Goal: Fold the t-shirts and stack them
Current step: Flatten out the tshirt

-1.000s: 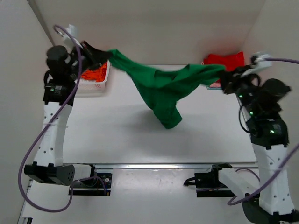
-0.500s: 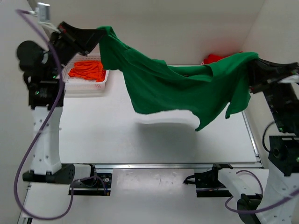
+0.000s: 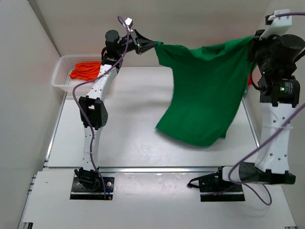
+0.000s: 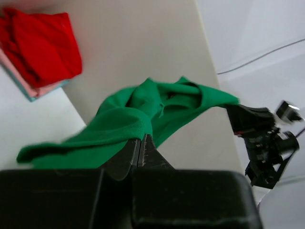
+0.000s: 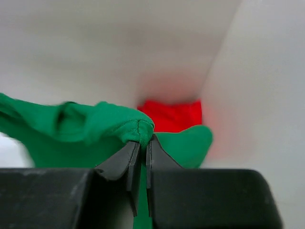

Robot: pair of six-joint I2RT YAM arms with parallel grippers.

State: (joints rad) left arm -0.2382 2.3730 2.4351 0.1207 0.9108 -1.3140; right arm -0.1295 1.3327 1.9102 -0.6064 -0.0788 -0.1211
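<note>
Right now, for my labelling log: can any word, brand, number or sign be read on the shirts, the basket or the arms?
None can be read. The green t-shirt, red shirt and white lattice basket are plain; the left arm and right arm show no legible marking.

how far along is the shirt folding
Done: a folded pile with red on top sits in a far corner. In hand: the green shirt hangs unfolded in the air, pinched by the left tool and right tool. To do: fold and stack it, then the orange cloth crumpled in the basket.
</note>
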